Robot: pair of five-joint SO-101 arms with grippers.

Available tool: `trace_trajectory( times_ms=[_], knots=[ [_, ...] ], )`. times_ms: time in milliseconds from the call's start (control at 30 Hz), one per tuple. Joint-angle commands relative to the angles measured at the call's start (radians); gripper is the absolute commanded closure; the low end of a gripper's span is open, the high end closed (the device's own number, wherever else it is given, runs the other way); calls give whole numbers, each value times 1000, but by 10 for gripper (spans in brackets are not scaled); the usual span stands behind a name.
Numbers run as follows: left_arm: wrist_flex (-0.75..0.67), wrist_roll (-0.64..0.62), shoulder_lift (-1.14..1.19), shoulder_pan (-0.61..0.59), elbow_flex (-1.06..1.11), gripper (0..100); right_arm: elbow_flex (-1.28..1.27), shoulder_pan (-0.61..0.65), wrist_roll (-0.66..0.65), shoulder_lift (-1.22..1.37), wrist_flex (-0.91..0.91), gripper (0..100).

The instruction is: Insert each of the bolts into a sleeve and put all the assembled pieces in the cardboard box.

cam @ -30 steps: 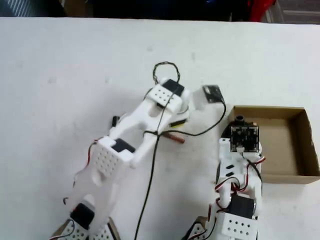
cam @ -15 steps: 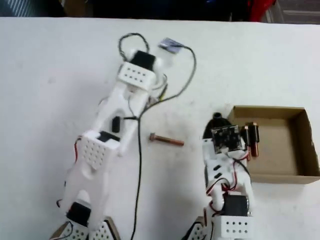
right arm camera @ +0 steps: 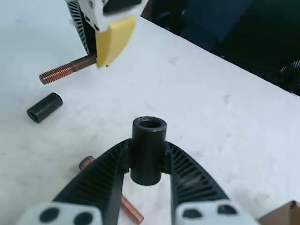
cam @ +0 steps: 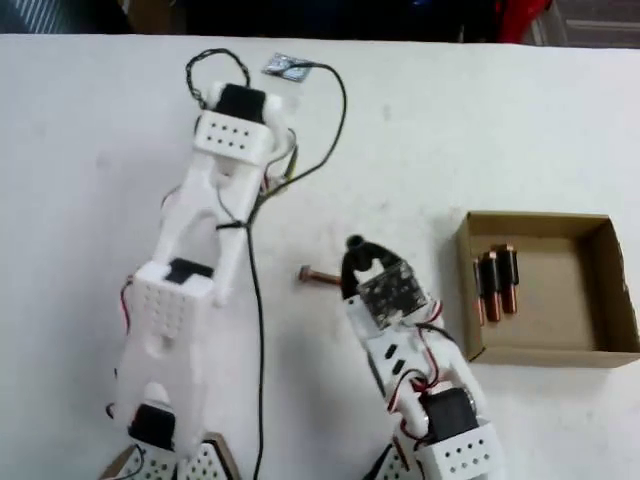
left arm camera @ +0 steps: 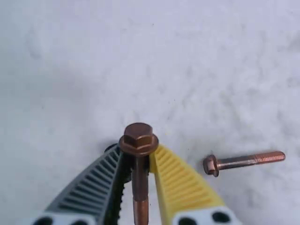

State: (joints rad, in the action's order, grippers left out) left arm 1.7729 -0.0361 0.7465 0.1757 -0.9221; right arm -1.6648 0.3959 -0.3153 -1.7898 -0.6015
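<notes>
- Gripping a copper-coloured hex bolt (left arm camera: 138, 140): left end effector (left arm camera: 136, 161), clamped.
- Right end effector (right arm camera: 147, 157) clamped on black cylindrical sleeve (right arm camera: 149, 136).
- Insertion step likely; next move calls for aligning shank with bore.

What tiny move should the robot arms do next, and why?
Probably bring the left tool and its bolt toward the right tool, aiming the threaded tip at the open hole of the sleeve. Each tool is shut on its part, and the two parts are apart, not yet joined.
</notes>
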Motion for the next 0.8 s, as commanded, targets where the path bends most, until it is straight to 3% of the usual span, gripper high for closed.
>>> trace_trajectory(
  times_ms=[0, 267, 367, 767],
  knots=[
    [11, -9, -257, -12, 163, 980, 2, 59, 6, -10, 91, 982],
    [-78, -9, -604, -61, 493, 980, 3, 166, 9, -10, 134, 982],
    [-135, -8, -733, -81, 637, 980, 3, 189, 91, -10, 136, 982],
    [-508, -11, -1276, -73, 1177, 979, -3, 194, 264, -10, 265, 982]
  ],
)
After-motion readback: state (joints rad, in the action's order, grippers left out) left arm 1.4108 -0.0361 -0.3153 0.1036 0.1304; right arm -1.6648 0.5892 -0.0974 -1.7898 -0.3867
